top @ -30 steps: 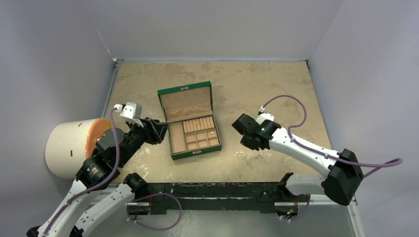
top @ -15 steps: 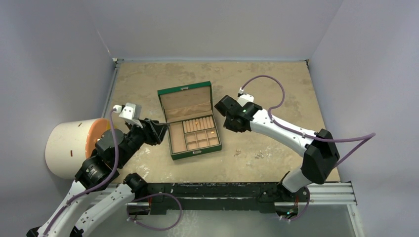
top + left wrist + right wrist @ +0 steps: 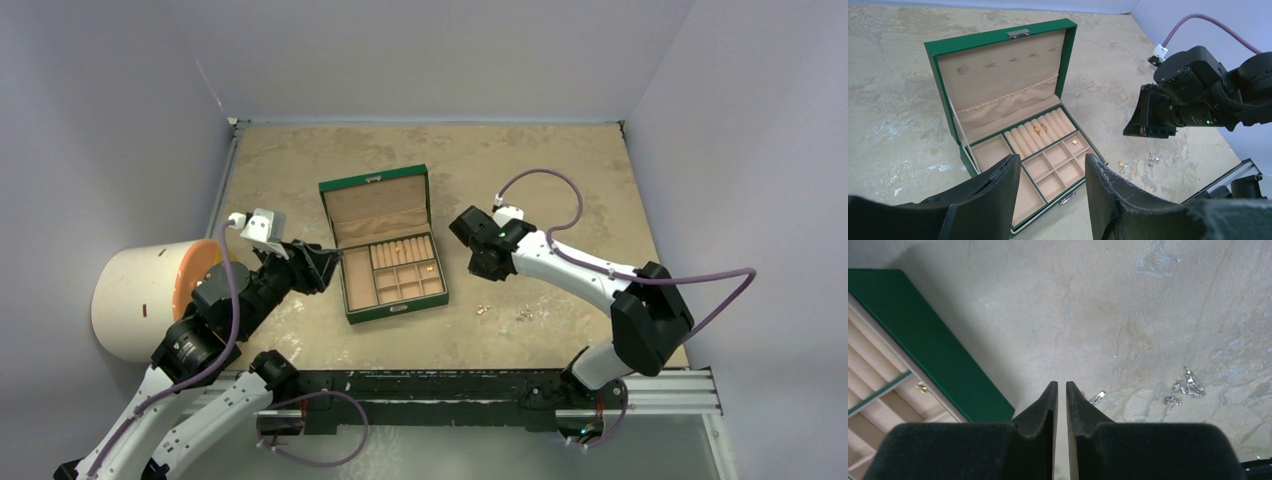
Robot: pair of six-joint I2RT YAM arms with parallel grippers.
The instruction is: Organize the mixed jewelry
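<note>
Pinched almost together at the right gripper [image 3: 1061, 386], with only a thin slit between the black fingers [image 3: 1040, 415] and nothing caught in it. Poised above the mottled table [image 3: 1128, 300], just right of the green box [image 3: 923, 340]. Just beyond the tips, on the table, one small piece of the mixed jewelry [image 3: 1096, 398]. Farther right, apart from it, a silvery cluster [image 3: 1188, 385] (too tangled to count). Inside the box, midway along its right side, a lone gold piece [image 3: 921, 387] in a square compartment.

Half open at the left gripper [image 3: 1053, 167], holding nothing, hovering at the near left side of the open box. Past those fingers, two gold bits [image 3: 1040, 128] sitting on the ring rolls, lid upright behind. At the far left of the top view, beside the left arm, a white cylinder [image 3: 140, 300] with an orange face.
</note>
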